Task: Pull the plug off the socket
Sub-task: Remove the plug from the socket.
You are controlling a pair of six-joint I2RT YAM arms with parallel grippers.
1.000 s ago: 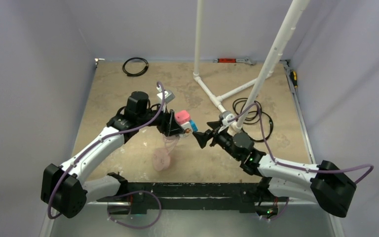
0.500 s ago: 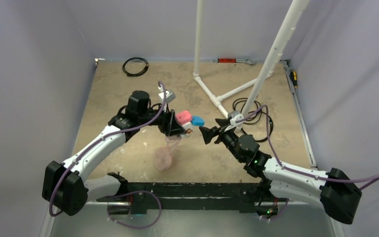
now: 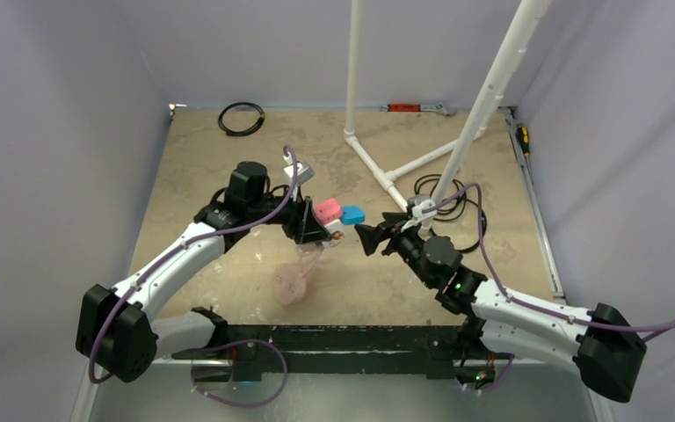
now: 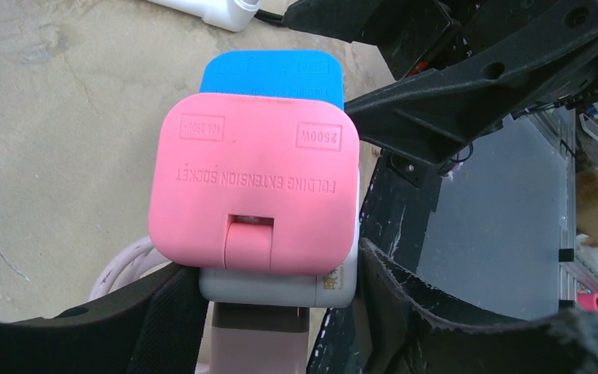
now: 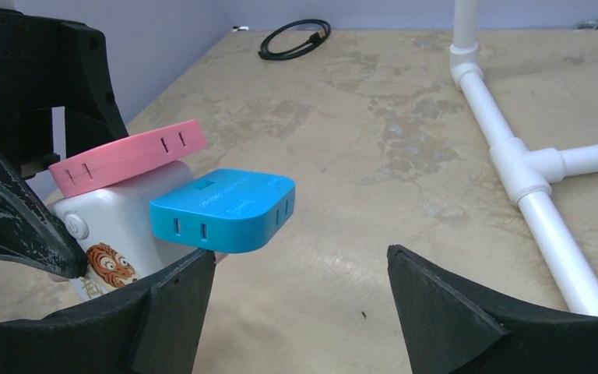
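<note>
My left gripper (image 3: 313,229) is shut on the white-grey socket cube (image 4: 280,282) and holds it above the table. The flat pink plug (image 4: 255,183) sits on the cube's top face; it also shows from above (image 3: 325,209) and in the right wrist view (image 5: 128,157). A pale pink cable (image 4: 124,263) runs off beside the left finger. A blue plug head (image 5: 224,209) sticks out of the cube's side towards my right gripper (image 5: 300,292). That gripper is open and empty, its left fingertip just under the blue head's edge.
A round pink disc (image 3: 289,284) lies below the held cube. A white pipe frame (image 3: 378,171) stands at the back right, with a black cable (image 3: 446,200) by its foot. Another black cable coil (image 3: 241,118) lies at the back left.
My right gripper has drawn back to the right, away from the cube. The held cube has hardly moved, but the blue plug head now sticks out further right.
</note>
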